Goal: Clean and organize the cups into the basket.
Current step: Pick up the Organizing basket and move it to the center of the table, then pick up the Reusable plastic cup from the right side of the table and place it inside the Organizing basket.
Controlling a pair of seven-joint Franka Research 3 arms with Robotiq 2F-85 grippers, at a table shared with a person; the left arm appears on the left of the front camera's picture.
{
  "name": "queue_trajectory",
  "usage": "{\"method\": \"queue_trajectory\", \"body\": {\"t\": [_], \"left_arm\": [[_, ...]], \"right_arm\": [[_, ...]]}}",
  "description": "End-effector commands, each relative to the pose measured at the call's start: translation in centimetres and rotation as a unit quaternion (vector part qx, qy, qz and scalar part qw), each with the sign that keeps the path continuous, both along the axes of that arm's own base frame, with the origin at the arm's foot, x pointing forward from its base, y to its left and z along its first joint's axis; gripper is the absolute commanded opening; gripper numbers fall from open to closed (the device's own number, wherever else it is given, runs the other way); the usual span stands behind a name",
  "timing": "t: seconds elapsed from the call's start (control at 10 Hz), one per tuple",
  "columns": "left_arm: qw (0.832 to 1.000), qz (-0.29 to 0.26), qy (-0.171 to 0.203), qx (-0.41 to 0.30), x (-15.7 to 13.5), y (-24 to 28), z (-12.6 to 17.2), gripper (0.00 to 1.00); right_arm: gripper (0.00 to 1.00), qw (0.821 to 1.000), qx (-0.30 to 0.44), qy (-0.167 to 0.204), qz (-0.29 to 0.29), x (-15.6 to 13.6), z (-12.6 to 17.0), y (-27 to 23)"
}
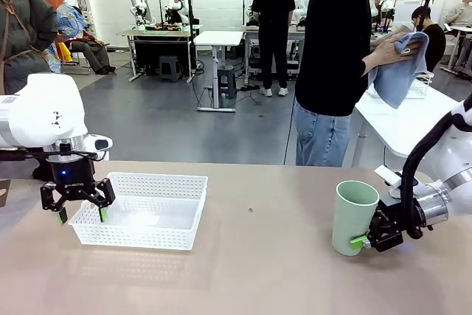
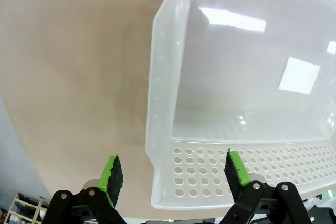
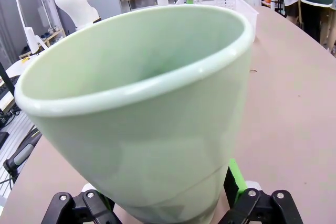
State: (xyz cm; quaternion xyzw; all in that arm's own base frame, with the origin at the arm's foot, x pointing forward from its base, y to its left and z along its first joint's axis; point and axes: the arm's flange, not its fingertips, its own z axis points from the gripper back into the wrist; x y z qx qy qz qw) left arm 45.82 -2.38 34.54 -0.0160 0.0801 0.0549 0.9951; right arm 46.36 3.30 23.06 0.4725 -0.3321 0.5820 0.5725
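Note:
The pale mint green cup (image 1: 354,217) stands nearly upright, leaning slightly, on the right of the table, with my right gripper (image 1: 361,242) shut on its lower part. It looms large in the right wrist view, cup (image 3: 152,114) mouth toward the camera, held by the gripper (image 3: 168,198). The white perforated basket (image 1: 158,176) sits at the table's left with nothing in it. My left gripper (image 1: 81,215) hangs open over the basket's left rim (image 2: 157,77), one of the gripper's (image 2: 176,169) fingers on each side of the perforated wall. The brown-tan cups are out of view.
A person in black stands beyond the table's far right, rubbing something hidden inside a blue-grey cloth (image 1: 398,68). The tan table (image 1: 251,271) lies bare between basket and cup. A white side table (image 1: 413,119) stands behind on the right.

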Motion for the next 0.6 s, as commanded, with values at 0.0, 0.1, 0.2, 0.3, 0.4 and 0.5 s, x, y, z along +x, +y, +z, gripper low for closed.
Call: {"method": "queue_trajectory", "body": {"t": [0.0,0.1,0.2,0.3,0.4,0.5], "left_arm": [[1.0,0.01,0.002,0.023,-0.35,-0.41,-0.65,1.0],[1.0,0.007,0.005,0.016,-0.38,-0.6,-0.89,1.0],[1.0,-0.013,0.001,0.007,-0.45,-0.62,-0.73,0.82],[1.0,-0.004,0.002,0.008,-0.47,-0.56,-0.6,0.43],[1.0,-0.003,0.001,0.007,-0.49,-0.58,-0.51,0.25],[1.0,-0.004,0.001,0.006,-0.5,-0.39,-0.58,0.0]], "right_arm": [[1.0,1.0,0.024,-0.018,-0.007,0.45,-0.36,0.79],[1.0,0.999,0.028,-0.019,-0.005,0.41,-0.36,0.89],[0.94,0.999,0.034,-0.025,0.013,0.28,-0.4,0.88],[0.41,0.999,0.034,-0.023,0.016,0.24,-0.34,0.81],[0.34,0.999,0.037,-0.023,0.013,0.25,-0.32,0.74],[0.0,0.999,0.037,-0.024,0.014,0.25,-0.3,0.71]]}}
